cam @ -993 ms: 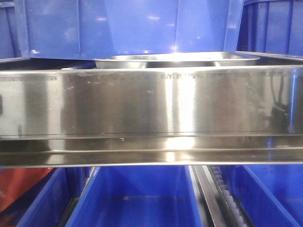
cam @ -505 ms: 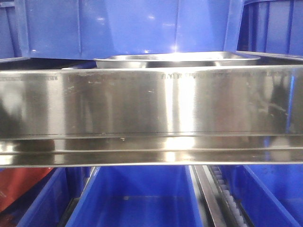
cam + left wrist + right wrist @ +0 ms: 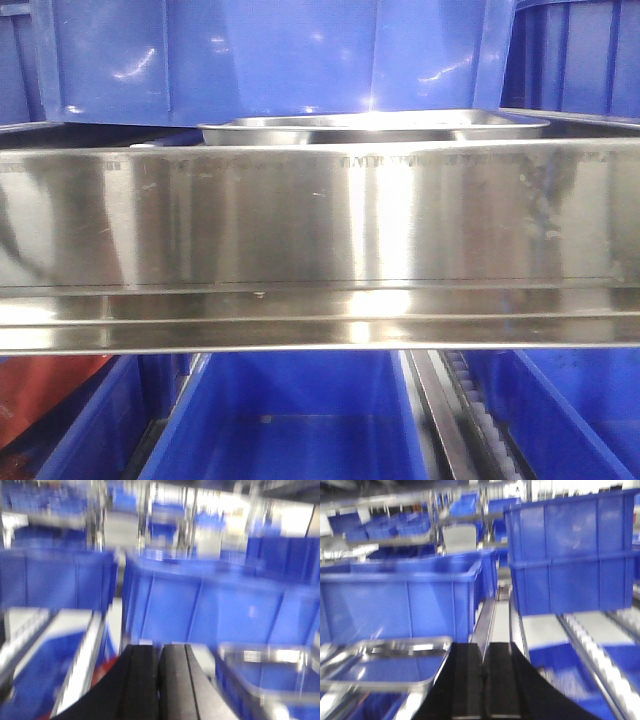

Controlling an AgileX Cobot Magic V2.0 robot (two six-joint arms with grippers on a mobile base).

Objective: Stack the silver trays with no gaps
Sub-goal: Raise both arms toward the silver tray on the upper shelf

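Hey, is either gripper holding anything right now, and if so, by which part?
Nothing is held. The left gripper and the right gripper are both shut with their fingers pressed together and nothing between them. A silver tray lies off to the side, ungripped.

- left gripper (image 3: 159, 682): two matte black fingers (image 3: 142, 680), flat rectangular inner faces, a thin seam line along each, outer sides flaring wide toward the base; blurred.
- right gripper (image 3: 484, 682): matching matte black fingers (image 3: 468, 680), same flat faces, seam lines and curved outer flanks.
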